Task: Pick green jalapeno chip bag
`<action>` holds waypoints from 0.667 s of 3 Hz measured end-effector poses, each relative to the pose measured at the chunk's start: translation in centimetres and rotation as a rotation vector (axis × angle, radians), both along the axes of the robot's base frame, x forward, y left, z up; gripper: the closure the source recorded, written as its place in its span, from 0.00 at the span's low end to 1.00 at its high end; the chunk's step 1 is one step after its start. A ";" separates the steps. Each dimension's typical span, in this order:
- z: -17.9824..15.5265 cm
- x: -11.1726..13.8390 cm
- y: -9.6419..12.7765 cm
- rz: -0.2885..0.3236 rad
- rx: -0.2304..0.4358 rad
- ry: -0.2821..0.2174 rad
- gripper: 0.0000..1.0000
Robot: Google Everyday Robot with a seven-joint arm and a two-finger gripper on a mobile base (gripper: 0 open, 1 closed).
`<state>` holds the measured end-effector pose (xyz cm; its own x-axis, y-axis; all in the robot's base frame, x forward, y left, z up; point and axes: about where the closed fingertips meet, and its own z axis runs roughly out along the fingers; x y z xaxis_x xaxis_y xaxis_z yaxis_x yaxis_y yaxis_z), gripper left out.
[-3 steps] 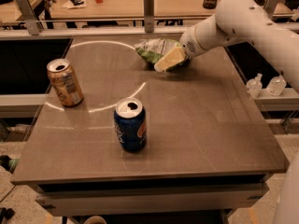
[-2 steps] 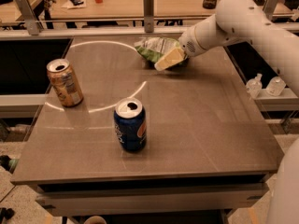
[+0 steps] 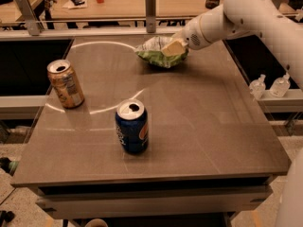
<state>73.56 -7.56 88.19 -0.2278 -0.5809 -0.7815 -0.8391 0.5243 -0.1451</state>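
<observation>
The green jalapeno chip bag is a crumpled light green foil bag with white patches. It lies at the far middle of the grey table. My gripper reaches in from the right on a white arm and sits on the bag's right top, touching it. The bag spreads out to the left of the gripper and below it. The bag's right upper part is hidden behind the gripper.
A blue soda can stands at the near middle of the table. A tan-orange can stands at the left edge. Two small clear bottles sit on a ledge to the right. A rail and another table lie behind.
My gripper has moved up and back from the bag's near right side onto its top. The bag has shifted slightly and changed shape. The cans have not moved.
</observation>
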 end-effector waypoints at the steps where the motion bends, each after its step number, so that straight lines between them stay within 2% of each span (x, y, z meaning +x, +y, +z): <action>1: 3.3 -0.4 -0.3 0.004 0.083 -0.048 0.87; 2: 7.0 -0.6 -1.2 0.000 0.225 -0.081 1.00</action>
